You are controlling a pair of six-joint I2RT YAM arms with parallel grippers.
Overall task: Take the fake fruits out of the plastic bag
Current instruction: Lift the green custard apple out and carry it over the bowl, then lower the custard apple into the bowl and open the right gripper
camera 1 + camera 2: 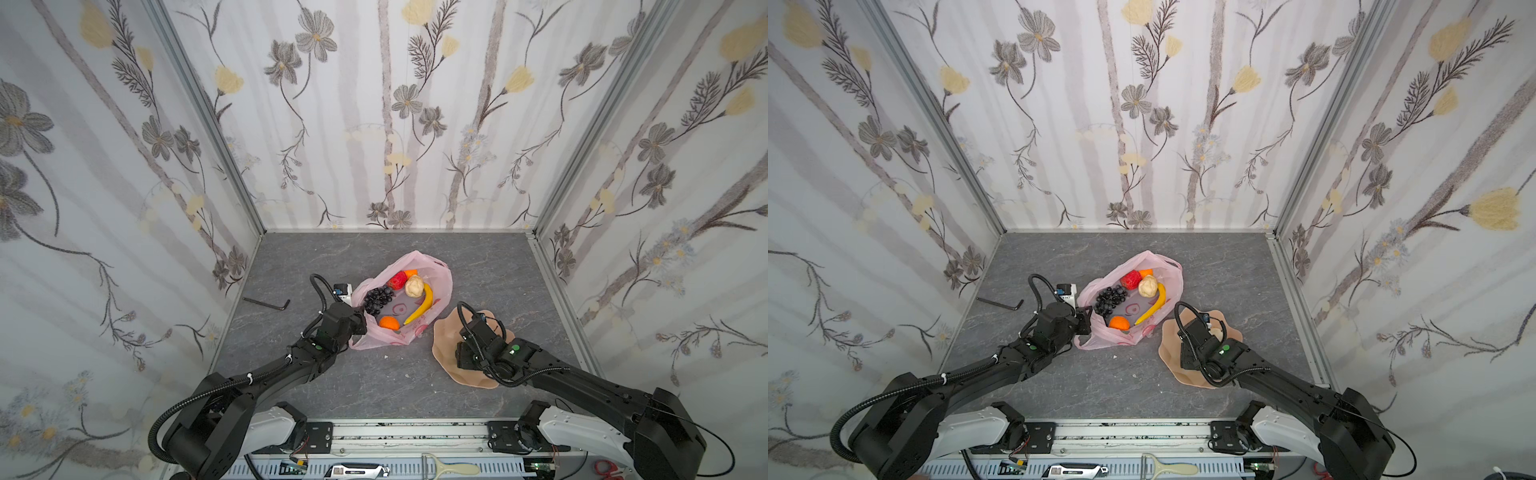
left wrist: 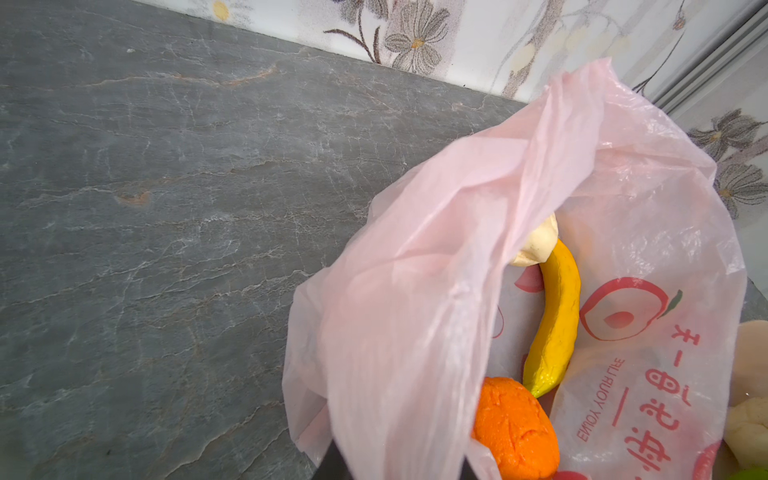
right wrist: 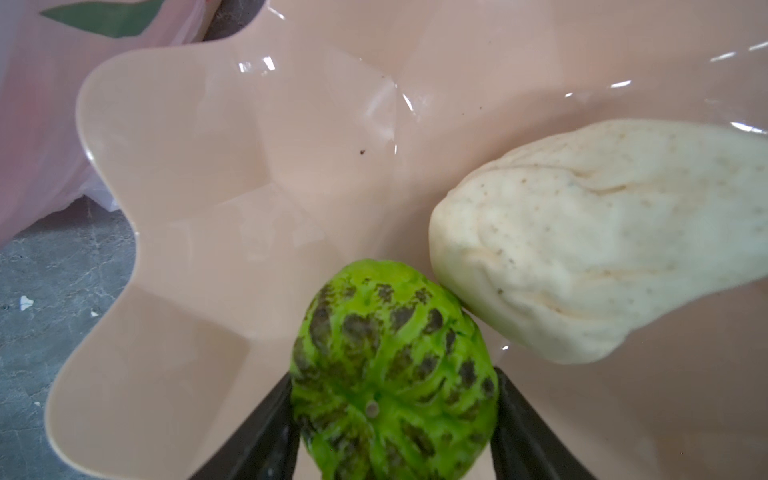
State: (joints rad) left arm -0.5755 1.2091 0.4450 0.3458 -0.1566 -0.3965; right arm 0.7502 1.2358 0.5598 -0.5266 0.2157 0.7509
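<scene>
- Right claw (image 3: 392, 386) grips green fruit (image 3: 386, 332) over dish (image 3: 187, 166), beige one (image 3: 602, 232) beside it.
- Left claw (image 2: 402, 467) pinches bag (image 1: 436, 276) rim.
- Two out; six fruits (image 1: 415, 286) lie inside, beyond that claw.

Red print marks the translucent pink plastic bag (image 1: 440, 282), whose fruits are a yellow banana (image 1: 422, 309), red apple (image 1: 397, 280), dark purple grape bunch (image 1: 376, 299), oranges (image 1: 389, 323) and beige lump (image 1: 414, 286), against a lime-green fruit (image 3: 390, 374) blotched dark brown, a speckled cream lump (image 3: 602, 232), a peach dish (image 3: 208, 166), and a grey, pale-veined worktop (image 1: 374, 382).
</scene>
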